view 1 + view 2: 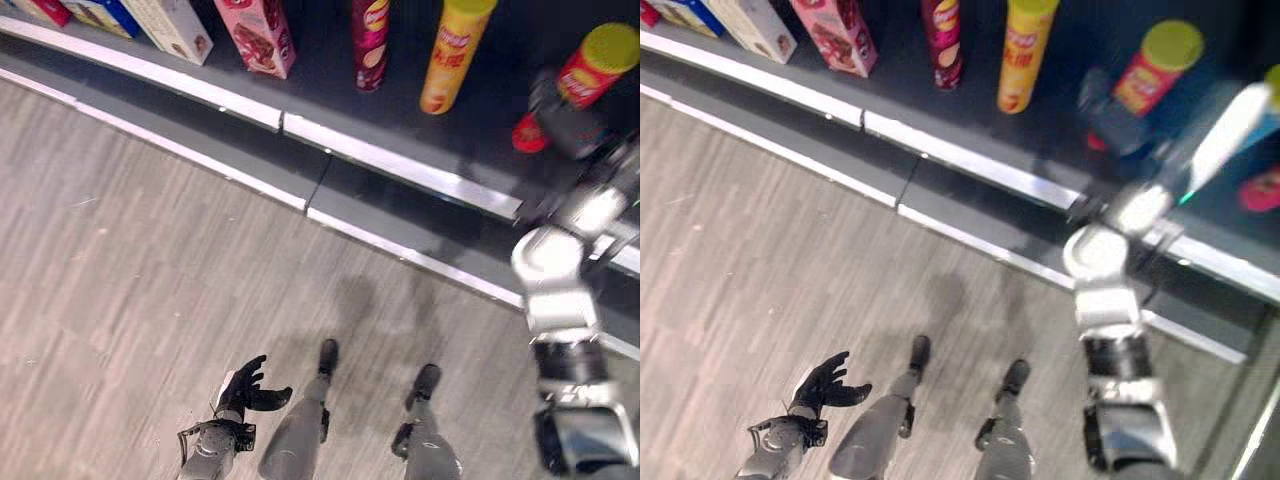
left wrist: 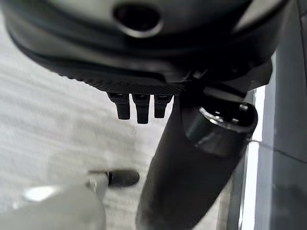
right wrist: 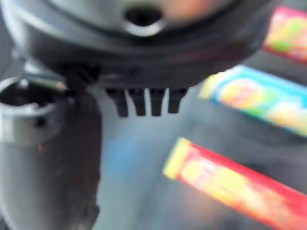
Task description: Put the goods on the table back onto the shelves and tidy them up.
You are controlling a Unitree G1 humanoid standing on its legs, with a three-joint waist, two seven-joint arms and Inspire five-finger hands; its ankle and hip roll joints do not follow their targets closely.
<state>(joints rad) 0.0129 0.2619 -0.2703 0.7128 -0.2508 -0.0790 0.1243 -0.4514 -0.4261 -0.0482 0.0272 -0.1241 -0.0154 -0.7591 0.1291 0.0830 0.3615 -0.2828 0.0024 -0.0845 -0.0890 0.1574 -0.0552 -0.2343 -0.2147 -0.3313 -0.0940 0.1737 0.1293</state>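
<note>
The left hand (image 1: 248,388) hangs low over the floor, well away from the shelf (image 1: 400,165), fingers loosely spread and holding nothing. On the shelf board, going rightward from the pink box (image 1: 257,35), stand a dark red tube (image 1: 369,42) and a yellow tube (image 1: 452,55), both upright. Right of the yellow tube is the red can with the yellow lid (image 1: 590,70), which also stands upright, slanting only through the camera's perspective. The right hand (image 1: 1118,125) is passing over that can, clear of it (the wrist view shows short straight fingertips (image 3: 144,103) with the can lying past them, not enclosed), so the fingers read as apart rather than clamped. The right arm is plainly the nearer one; my guess is the next move is to carry the empty right hand on toward the table.
</note>
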